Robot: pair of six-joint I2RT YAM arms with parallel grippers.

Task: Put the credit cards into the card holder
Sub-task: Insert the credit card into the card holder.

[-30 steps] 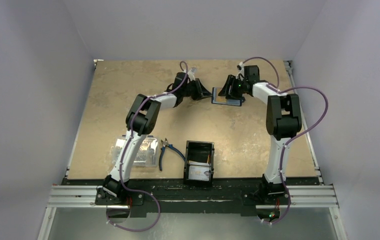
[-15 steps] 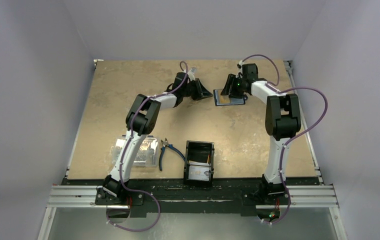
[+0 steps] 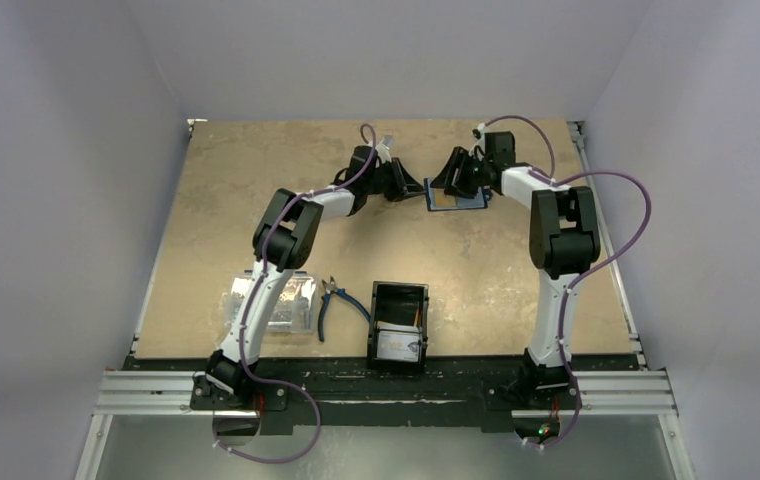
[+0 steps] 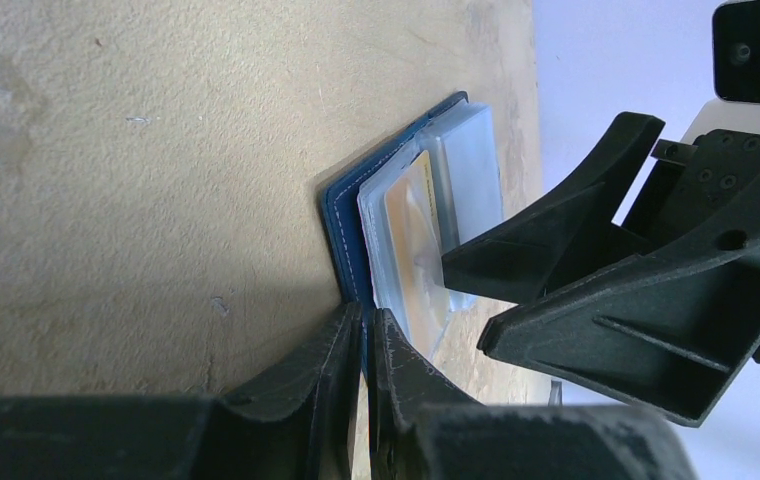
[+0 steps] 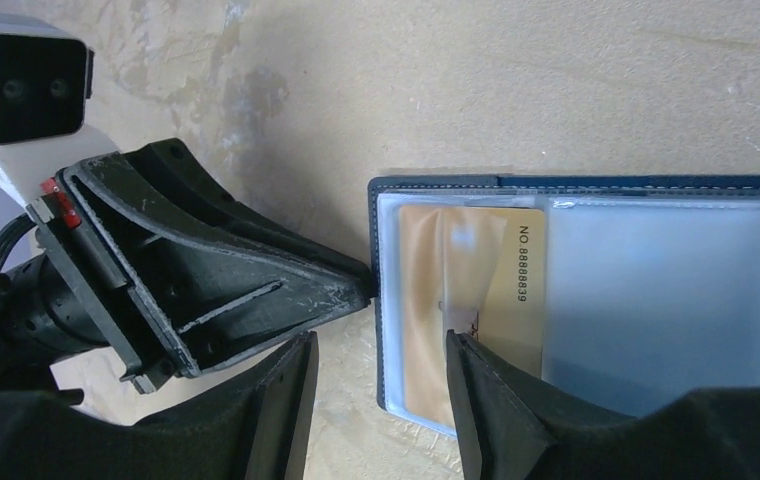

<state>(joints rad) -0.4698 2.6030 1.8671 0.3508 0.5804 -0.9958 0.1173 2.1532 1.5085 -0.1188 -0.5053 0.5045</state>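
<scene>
The navy card holder (image 3: 454,198) lies open on the table at the far middle, clear sleeves facing up. An orange-yellow credit card (image 5: 476,290) sits inside its left sleeve, number side up. My left gripper (image 4: 366,315) is shut on the card holder's (image 4: 341,215) left edge; a strip of blue shows between its jaws. My right gripper (image 5: 381,345) stands open, held over the left part of the card holder. A pale credit card (image 3: 399,346) lies in the black tray.
The black open-topped tray (image 3: 399,298) stands near the front edge, in the middle. Blue-handled pliers (image 3: 336,302) lie to its left, and a clear plastic box (image 3: 281,303) lies beyond them, under the left arm. The two grippers' tips nearly meet at the card holder.
My right gripper has shifted slightly left over the card holder, towards the left gripper. The left gripper has kept its hold and place.
</scene>
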